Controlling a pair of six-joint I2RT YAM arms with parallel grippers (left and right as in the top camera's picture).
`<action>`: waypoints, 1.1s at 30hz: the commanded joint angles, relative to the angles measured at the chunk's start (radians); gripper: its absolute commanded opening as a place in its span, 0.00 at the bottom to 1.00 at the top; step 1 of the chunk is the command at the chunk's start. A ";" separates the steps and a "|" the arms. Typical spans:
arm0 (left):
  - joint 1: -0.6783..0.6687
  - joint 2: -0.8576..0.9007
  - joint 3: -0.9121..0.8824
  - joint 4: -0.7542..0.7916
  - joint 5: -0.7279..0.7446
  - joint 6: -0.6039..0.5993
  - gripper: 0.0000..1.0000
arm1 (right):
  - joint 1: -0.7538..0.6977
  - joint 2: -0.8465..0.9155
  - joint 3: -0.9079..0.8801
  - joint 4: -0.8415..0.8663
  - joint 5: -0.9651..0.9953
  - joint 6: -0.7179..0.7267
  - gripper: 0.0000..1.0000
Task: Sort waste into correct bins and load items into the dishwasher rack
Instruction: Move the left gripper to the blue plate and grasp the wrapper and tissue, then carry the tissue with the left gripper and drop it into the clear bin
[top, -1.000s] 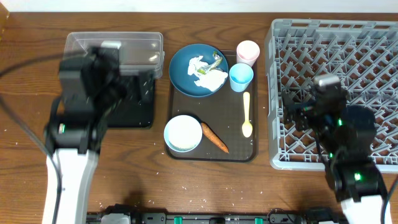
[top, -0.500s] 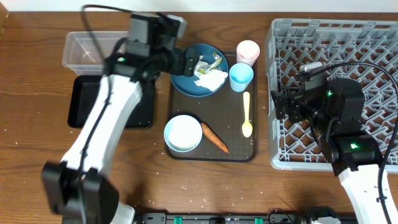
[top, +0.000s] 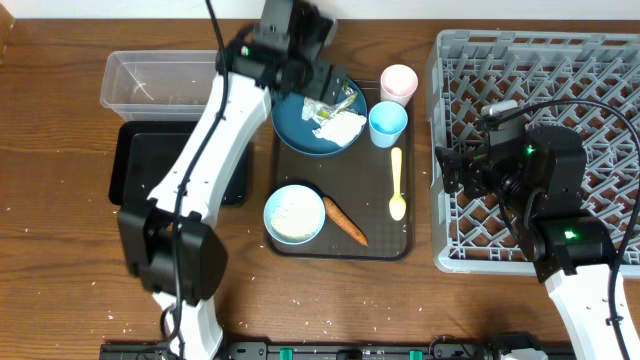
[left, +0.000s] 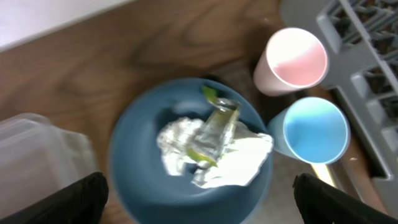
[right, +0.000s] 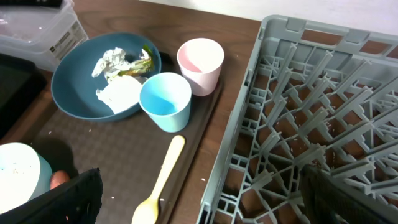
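Observation:
The dark blue plate (top: 300, 128) lies at the back of the serving tray and holds white tissues (top: 338, 126) and the green-yellow wrapper (top: 342, 99). My left gripper (top: 318, 82) hovers open and empty above the plate; in the left wrist view its fingers (left: 199, 205) straddle the plate (left: 143, 186), tissues (left: 239, 155) and wrapper (left: 211, 134). The pink cup (top: 399, 83), light blue cup (top: 388, 124), yellow spoon (top: 397, 185), pale bowl (top: 294, 214) with rice and the carrot (top: 345, 221) are on the tray. My right gripper (top: 460, 170) is open and empty over the left edge of the grey rack (top: 560, 60).
The clear tub (top: 160, 82) stands at the back left, with the black tray (top: 150, 170) in front of it. The dark-brown serving tray (top: 345, 248) lies in the middle. Rice grains are scattered on the wooden table near the front. The right wrist view shows the spoon (right: 158, 180) beside the rack (right: 311, 112).
My left arm has swung from above the black tray and tub to the right and back, over the blue plate. The right arm shifted a little at first, then held still.

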 joint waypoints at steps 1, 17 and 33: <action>0.002 0.091 0.123 -0.069 -0.074 0.087 0.98 | 0.010 -0.002 0.023 -0.007 -0.012 -0.002 0.99; -0.043 0.292 0.121 -0.086 -0.062 0.180 0.98 | 0.010 -0.002 0.023 -0.038 -0.011 -0.002 0.99; -0.051 0.435 0.119 -0.041 -0.061 0.183 0.98 | 0.010 -0.002 0.023 -0.058 -0.011 0.006 0.99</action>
